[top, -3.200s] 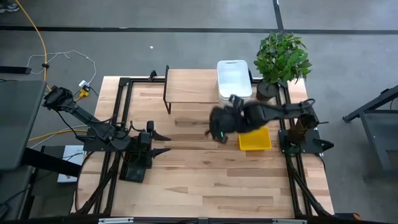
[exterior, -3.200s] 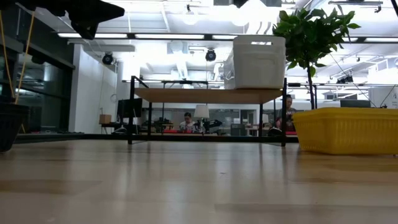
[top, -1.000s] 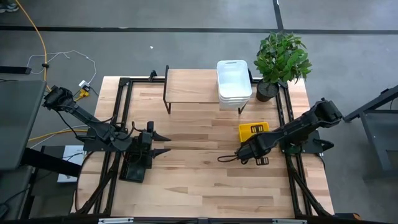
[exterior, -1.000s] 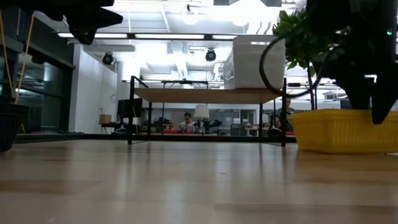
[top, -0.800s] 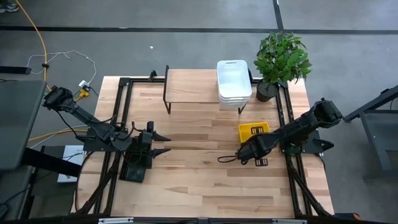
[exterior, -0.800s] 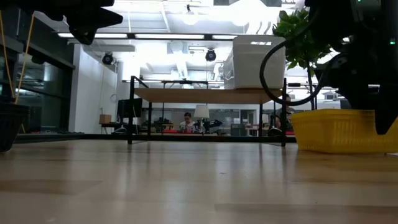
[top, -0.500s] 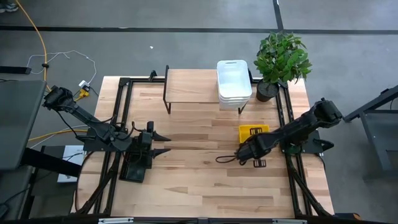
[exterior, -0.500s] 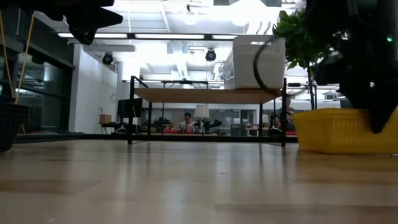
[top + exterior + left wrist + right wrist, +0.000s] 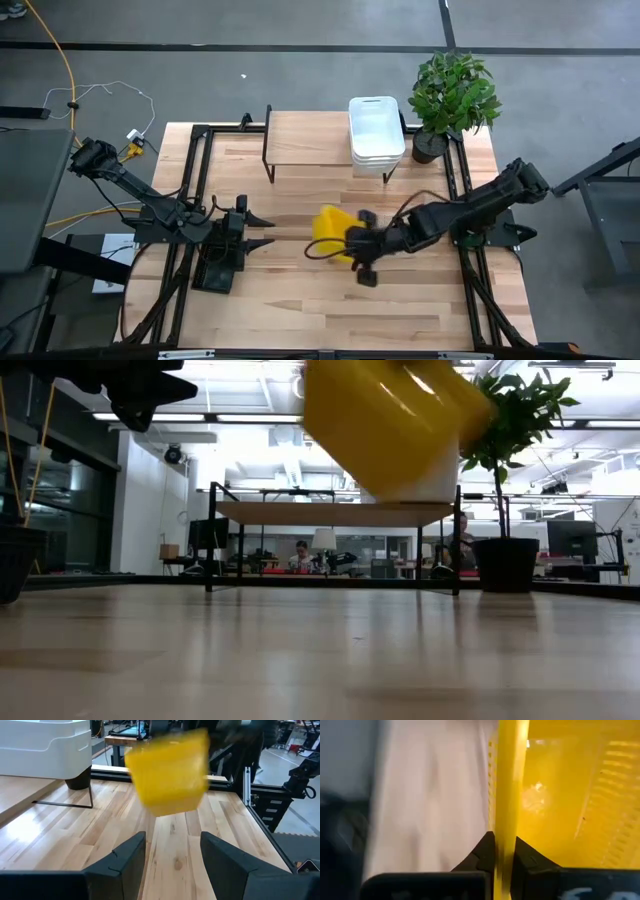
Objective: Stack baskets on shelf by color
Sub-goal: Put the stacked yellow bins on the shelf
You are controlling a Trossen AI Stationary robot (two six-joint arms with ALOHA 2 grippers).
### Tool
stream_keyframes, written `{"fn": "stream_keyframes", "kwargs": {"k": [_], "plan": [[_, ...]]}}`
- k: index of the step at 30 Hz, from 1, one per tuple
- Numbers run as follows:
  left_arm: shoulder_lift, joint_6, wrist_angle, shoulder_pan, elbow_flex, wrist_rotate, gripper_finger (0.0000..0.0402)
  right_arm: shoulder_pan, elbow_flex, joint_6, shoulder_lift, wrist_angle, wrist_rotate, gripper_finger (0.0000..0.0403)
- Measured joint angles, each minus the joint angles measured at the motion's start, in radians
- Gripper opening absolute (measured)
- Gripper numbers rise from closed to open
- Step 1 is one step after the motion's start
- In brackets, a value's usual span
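Now my right gripper (image 9: 352, 245), clamped on the yellow basket (image 9: 332, 232) rim, has lifted it off the table's right edge toward mid-table, so shelf (image 9: 310, 138) placement beside the white baskets (image 9: 376, 128) comes next; left gripper (image 9: 262, 229) waits open.

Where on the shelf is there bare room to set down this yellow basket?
The shelf is bare across its left and middle board, from its left legs to the white baskets. Its right end is crowded: the white stack fills it, with the plant just beyond. The right gripper holds the yellow basket above mid-table.
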State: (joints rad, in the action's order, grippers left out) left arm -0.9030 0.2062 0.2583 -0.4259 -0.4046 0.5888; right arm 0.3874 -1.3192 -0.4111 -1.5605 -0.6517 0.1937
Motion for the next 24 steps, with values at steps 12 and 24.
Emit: {"fn": "stream_keyframes", "kwargs": {"k": [12,24], "plan": [[0.000,0.000,0.001,0.000,0.000,0.002,0.0176,-0.068,-0.694,0.096,-0.303,-0.051,0.363,0.0003],[0.000,-0.007,0.000,0.000,-0.001,-0.001,0.0176,-0.363,-0.949,-0.143,-0.514,-0.360,0.266,0.0003]]}}
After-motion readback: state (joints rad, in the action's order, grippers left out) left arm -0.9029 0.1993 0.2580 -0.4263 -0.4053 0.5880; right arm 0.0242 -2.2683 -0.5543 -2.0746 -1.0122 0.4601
